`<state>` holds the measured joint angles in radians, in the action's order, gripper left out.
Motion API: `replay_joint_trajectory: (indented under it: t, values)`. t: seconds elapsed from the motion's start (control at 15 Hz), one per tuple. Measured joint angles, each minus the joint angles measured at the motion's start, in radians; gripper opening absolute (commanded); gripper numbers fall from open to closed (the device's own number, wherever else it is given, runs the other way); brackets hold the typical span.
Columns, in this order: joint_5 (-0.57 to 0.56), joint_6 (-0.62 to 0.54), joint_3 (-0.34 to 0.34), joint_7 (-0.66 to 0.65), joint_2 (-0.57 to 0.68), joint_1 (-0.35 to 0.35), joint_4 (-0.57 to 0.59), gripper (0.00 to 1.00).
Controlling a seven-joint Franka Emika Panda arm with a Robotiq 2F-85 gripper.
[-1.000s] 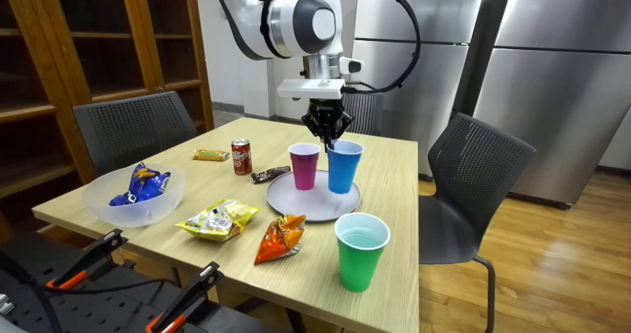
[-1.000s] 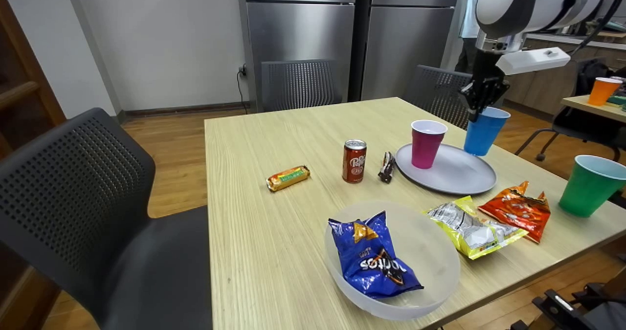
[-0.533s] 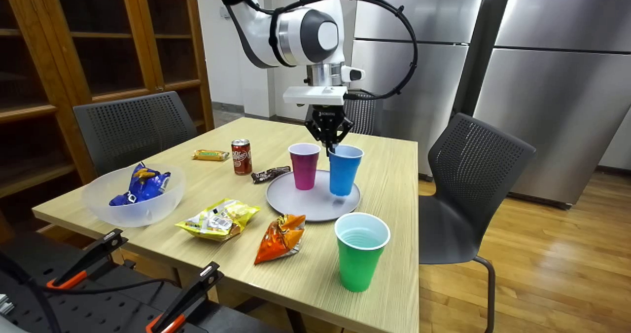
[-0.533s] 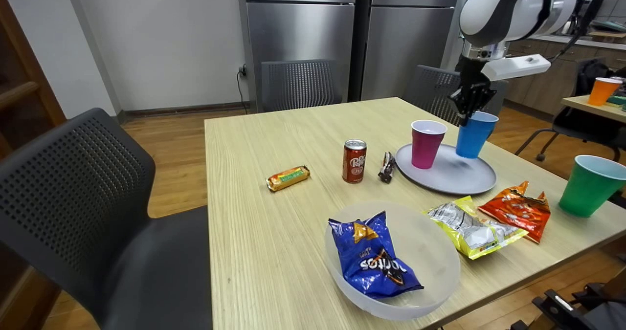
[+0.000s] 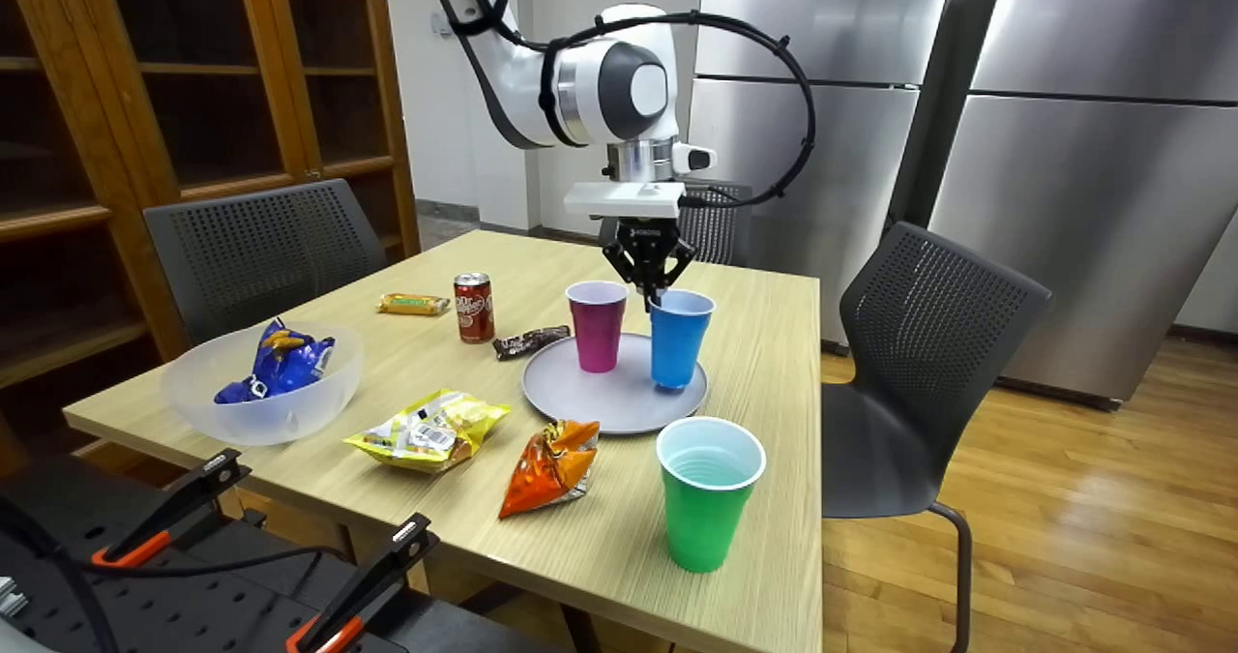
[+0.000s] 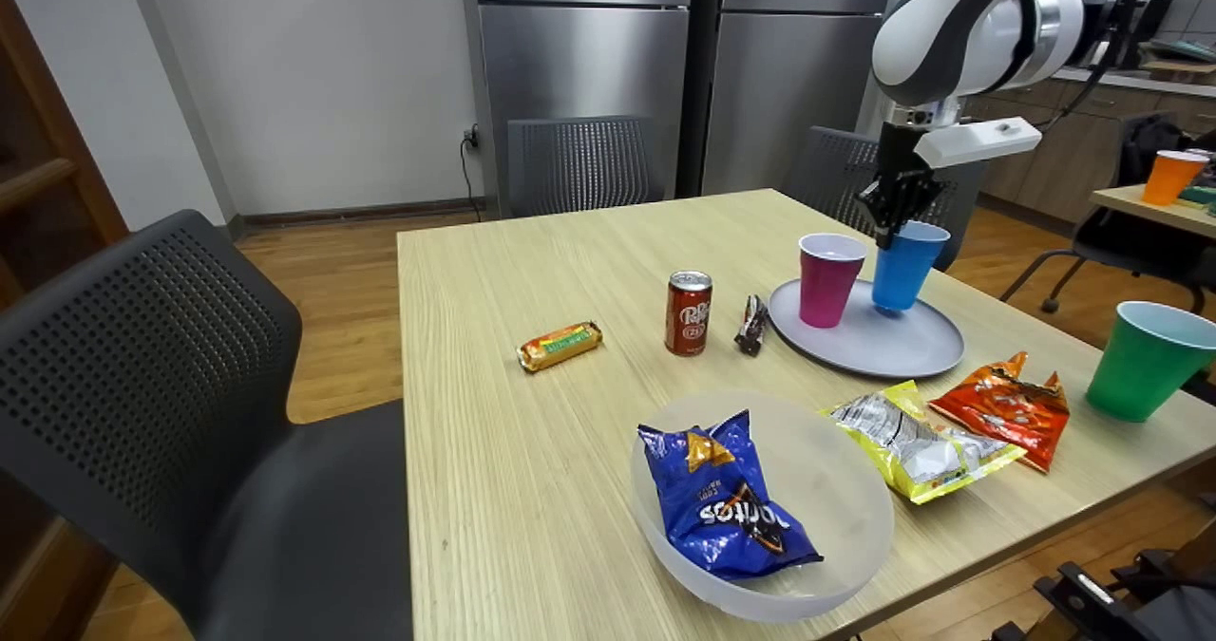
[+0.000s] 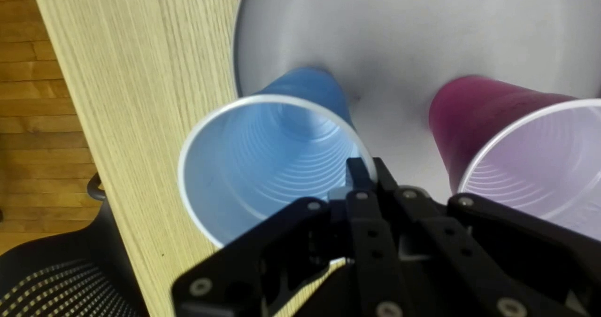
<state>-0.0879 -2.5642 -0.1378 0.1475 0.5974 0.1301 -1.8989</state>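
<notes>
The hand (image 7: 372, 167) pinches the blue cup (image 7: 277, 166) by its rim; the can (image 6: 688, 314) reads "Dr Pepper", the blue bag (image 6: 727, 503) "Doritos".

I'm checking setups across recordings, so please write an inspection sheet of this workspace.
Surface: light wood-grain table.
Work items: blue plastic cup over round grey plate, contact unclear; magenta plastic cup standing on the plate.
Clutter: green plastic cup, red metal can, brown-wrapped bar, gold-wrapped bar, yellow foil bag, orange foil bag; blue foil bag inside translucent plastic bowl.
Tool: black tool shut on the blue cup's rim, one finger inside.
Cables: black cable looped beside white robot arm.
Surroundings: dark grey chairs, silver steel refrigerators, brown wooden cabinet.
</notes>
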Motion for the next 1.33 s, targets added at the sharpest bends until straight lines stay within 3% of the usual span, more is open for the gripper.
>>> replay_joint_trajectory:
  t: [0.07,0.2,0.8,1.33]
  values:
    - [0.000,0.001,0.000,0.000,0.006,0.000,0.007,0.01]
    - [0.000,0.003,0.000,0.000,0.014,0.000,0.018,0.31]
    - [0.000,0.010,0.000,0.000,0.017,0.001,0.036,0.97]
    - [0.000,0.002,0.000,0.000,-0.039,0.014,0.029,1.00]
